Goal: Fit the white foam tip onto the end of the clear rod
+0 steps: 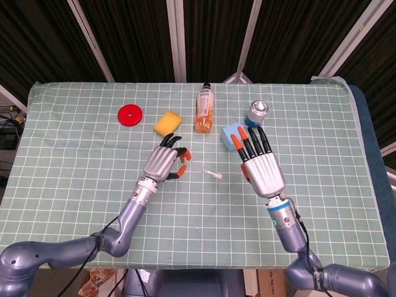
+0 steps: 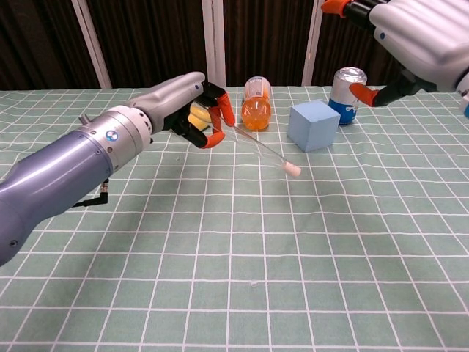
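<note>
The clear rod (image 2: 260, 147) runs from my left hand's fingertips (image 2: 218, 136) down toward the table, nearer the camera. The white foam tip (image 2: 293, 170) sits on its low end. In the head view the rod (image 1: 209, 171) lies right of my left hand (image 1: 162, 163), with the foam tip (image 1: 217, 176) at its right end. My left hand (image 2: 157, 110) pinches the rod's far end between its orange-tipped fingers. My right hand (image 1: 263, 168) hangs to the right, clear of the rod, with fingers spread and nothing in it. It also shows at the chest view's top right as right hand (image 2: 418, 33).
A blue cube (image 1: 232, 137) and a can (image 1: 256, 113) stand just beyond my right hand. An orange drink bottle (image 1: 205, 109) lies at the back middle. A yellow sponge (image 1: 168, 123) and a red disc (image 1: 130, 115) are to its left.
</note>
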Tool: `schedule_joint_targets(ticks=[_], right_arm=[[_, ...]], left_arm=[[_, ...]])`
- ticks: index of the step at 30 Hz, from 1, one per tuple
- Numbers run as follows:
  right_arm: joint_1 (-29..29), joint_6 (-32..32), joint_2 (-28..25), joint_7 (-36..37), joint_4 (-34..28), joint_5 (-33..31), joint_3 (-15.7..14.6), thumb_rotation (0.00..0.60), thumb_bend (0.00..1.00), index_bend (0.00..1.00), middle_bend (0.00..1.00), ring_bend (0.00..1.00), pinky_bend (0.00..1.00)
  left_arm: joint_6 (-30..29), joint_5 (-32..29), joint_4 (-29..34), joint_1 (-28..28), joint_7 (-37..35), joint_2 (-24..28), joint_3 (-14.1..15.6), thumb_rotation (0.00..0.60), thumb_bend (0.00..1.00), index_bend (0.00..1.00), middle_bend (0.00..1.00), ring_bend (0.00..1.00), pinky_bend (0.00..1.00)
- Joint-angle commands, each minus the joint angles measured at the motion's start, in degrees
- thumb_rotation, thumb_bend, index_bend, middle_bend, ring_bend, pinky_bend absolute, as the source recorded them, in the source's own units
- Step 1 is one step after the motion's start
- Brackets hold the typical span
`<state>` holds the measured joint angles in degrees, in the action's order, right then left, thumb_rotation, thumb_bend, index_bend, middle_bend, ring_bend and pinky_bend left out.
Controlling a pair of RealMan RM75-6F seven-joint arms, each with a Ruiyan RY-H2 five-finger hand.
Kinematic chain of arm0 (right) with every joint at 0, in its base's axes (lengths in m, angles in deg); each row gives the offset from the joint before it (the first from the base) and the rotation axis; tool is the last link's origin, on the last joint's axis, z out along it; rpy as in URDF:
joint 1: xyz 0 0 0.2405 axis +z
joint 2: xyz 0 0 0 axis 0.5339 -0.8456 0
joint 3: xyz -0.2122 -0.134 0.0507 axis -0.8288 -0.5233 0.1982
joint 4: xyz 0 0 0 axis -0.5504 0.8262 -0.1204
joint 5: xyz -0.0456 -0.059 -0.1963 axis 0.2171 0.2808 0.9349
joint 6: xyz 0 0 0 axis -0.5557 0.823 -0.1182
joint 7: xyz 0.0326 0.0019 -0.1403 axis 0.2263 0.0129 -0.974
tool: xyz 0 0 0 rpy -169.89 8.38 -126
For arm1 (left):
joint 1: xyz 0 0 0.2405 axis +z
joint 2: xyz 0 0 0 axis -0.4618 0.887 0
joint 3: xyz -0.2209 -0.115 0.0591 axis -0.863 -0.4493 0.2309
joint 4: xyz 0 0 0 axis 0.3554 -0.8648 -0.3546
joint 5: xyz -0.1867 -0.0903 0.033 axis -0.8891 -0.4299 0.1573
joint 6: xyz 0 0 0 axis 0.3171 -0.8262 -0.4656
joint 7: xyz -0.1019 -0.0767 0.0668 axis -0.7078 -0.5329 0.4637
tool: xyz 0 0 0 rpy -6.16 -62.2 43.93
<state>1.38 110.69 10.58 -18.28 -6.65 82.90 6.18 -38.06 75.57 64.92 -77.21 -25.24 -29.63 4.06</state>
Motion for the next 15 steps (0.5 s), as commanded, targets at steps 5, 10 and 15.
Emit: schedule_joint_targets(ticks=[5, 10, 15], right_arm=[[-0.97, 0.05, -1.51, 1.32, -0.11, -1.19, 0.36, 0.600, 0.43, 0.03, 0.03, 0.00, 0.00], [-1.69, 0.02, -2.11, 2.12, 0.04, -1.52, -0.09, 0.600, 0.43, 0.03, 0.03, 0.00, 0.00], [-2.21, 0.29, -2.38, 2.67, 0.07, -1.54, -0.32, 0.600, 0.43, 0.03, 0.03, 0.00, 0.00]], left_arm=[[0.00, 0.46, 0.21, 0.97, -0.50, 1.65, 0.72, 0.600, 0.82, 0.48, 0.52, 0.14, 0.01], [-0.51, 0.54, 0.33, 1.69, -1.29, 1.93, 1.00, 0.600, 0.82, 0.48, 0.52, 0.14, 0.01], [-1.49, 1.36, 0.06, 2.51, -2.00, 1.39, 1.94, 0.600, 0.82, 0.47, 0.52, 0.14, 0.01]])
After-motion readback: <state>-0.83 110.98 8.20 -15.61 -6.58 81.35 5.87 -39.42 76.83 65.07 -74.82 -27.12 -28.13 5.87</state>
